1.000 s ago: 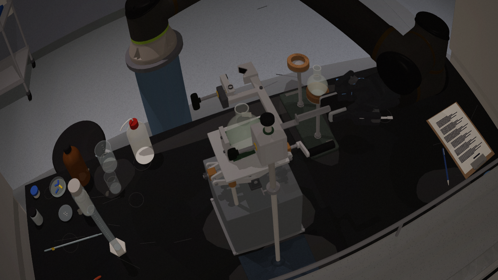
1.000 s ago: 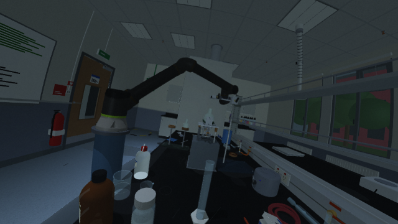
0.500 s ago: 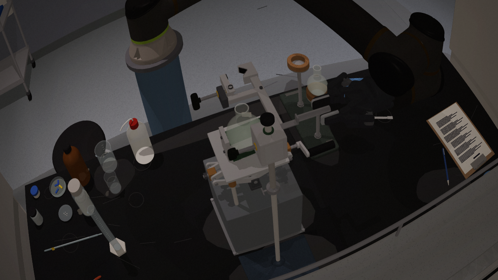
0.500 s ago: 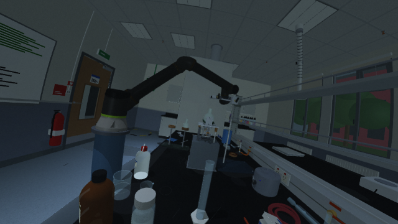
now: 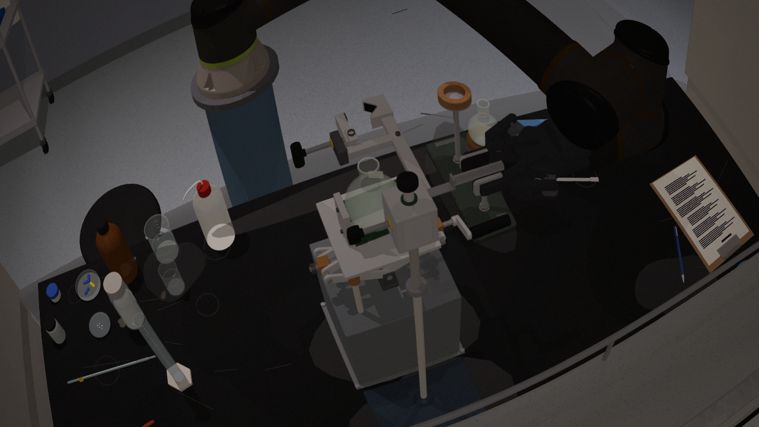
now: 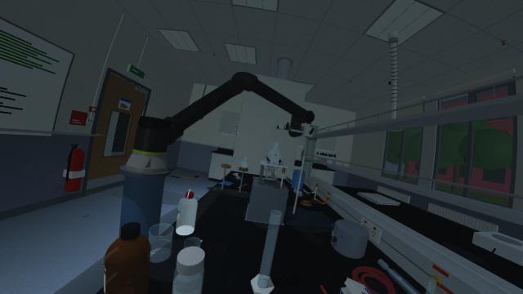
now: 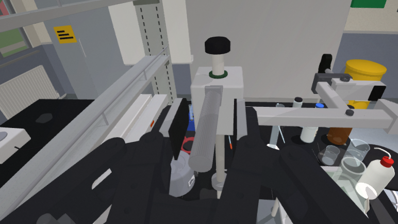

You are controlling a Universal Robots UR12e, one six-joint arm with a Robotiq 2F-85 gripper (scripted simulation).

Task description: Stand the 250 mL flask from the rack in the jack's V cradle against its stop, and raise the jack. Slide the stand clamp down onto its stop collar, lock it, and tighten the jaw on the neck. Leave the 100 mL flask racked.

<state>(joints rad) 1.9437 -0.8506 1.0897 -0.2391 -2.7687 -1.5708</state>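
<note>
The clamp block's grey knurled handle sticks out toward me, between my fingers. My gripper is open around it and holds nothing. The grey clamp block sits high on the stand rod, with a black knob on top. The stop collar is lower on the rod. The clamp arm and jaw reach over the 250 mL flask, which stands on the jack. The 100 mL flask sits in the rack beside an empty cork ring.
The bench's raised rail runs close on my left. A wash bottle, beakers, a brown bottle and a measuring cylinder stand at the left end. A clipboard lies to the right.
</note>
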